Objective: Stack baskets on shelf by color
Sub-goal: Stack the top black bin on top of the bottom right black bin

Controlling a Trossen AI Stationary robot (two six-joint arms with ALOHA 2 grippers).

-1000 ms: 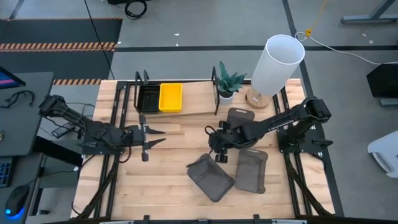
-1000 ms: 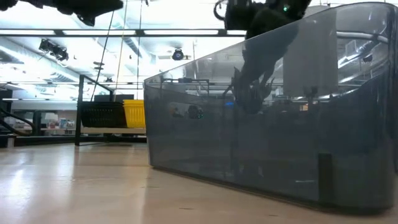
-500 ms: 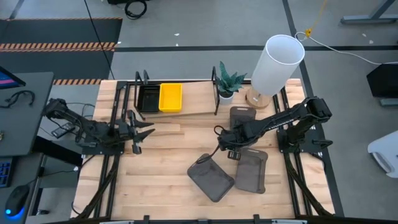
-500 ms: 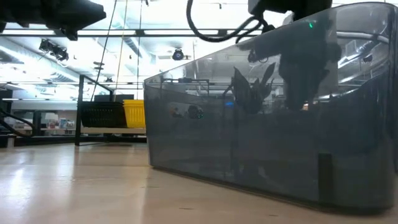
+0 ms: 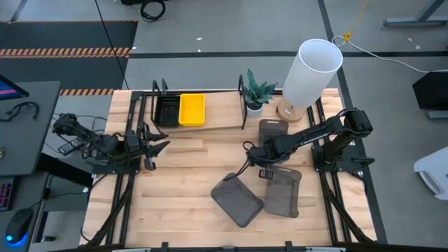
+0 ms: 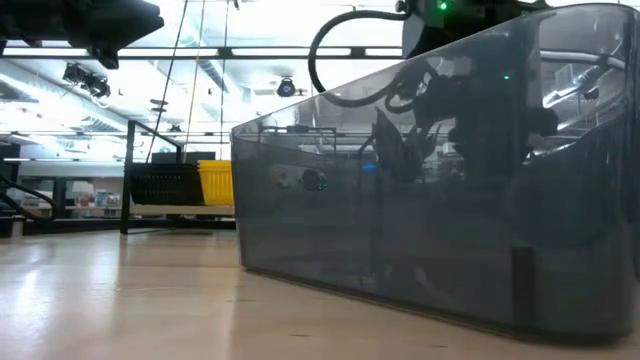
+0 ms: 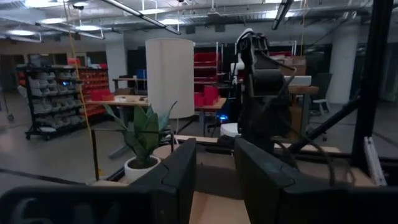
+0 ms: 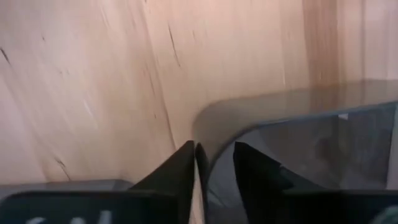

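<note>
Right gripper (image 5: pixel 260 168) sits at centre frame in the high view, just above the top edge of a dark grey basket (image 5: pixel 282 192). The right wrist view shows its fingers (image 8: pixel 180 171) parted by a narrow gap, straddling that basket's rounded corner (image 8: pixel 292 149), nothing clamped. A second grey basket (image 5: pixel 236 199) lies tilted at lower centre, a third (image 5: pixel 271 130) toward the upper right near the lamp (image 5: pixel 311 70). On the shelf (image 5: pixel 217 115), upper centre, a black basket (image 5: pixel 166 110) and yellow basket (image 5: pixel 192 110) sit side by side. Left gripper (image 5: pixel 150 145) waits at the left, fingers (image 7: pixel 177 180) slightly apart, empty.
</note>
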